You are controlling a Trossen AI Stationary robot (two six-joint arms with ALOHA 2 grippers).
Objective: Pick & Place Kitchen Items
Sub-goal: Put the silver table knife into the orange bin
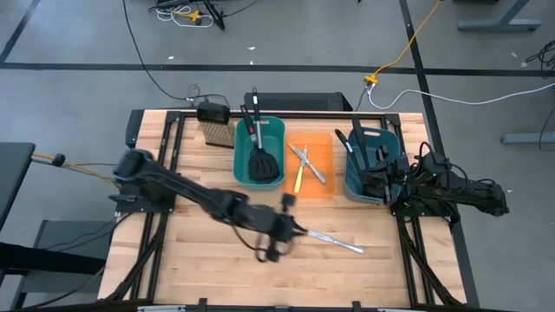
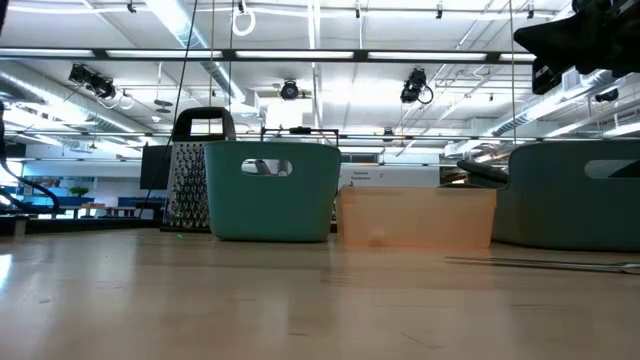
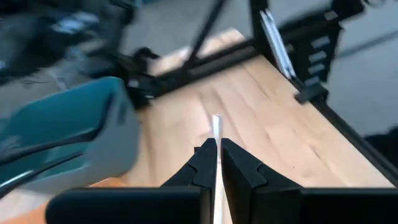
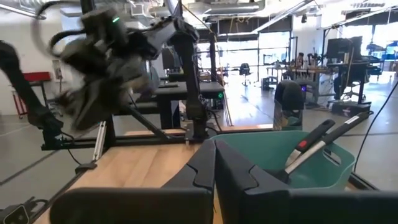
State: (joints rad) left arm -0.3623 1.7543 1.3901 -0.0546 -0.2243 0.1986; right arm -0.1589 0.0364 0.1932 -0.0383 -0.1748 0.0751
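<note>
My left gripper [image 1: 299,230] reaches out over the middle of the table, shut and empty above a slim silver table knife [image 1: 334,241]. In the left wrist view the knife [image 3: 216,124] shows ahead of my left gripper [image 3: 216,154]. My right gripper [image 1: 381,184] waits shut and holding nothing at the table's right, beside the right teal bin [image 1: 349,169]; its closed fingertips show in its wrist view [image 4: 214,163]. A black spatula [image 1: 264,163] lies in the left teal bin [image 1: 237,152]. A silver knife and a yellow-handled knife [image 1: 297,180] lie in the orange bin [image 1: 328,143]. The knife lies on the table, not held by my left gripper. The fingers point along the knife and slant down toward the table's right. The knife [image 1: 347,246] points toward the right edge.
Black ladles [image 1: 364,147] stand in the right teal bin. A box grater with a black top [image 1: 217,130] stands at the far left of the bins. Bare wood [image 1: 199,260] lies in front of the bins. A thin silver strip [image 2: 540,263] shows low on the table.
</note>
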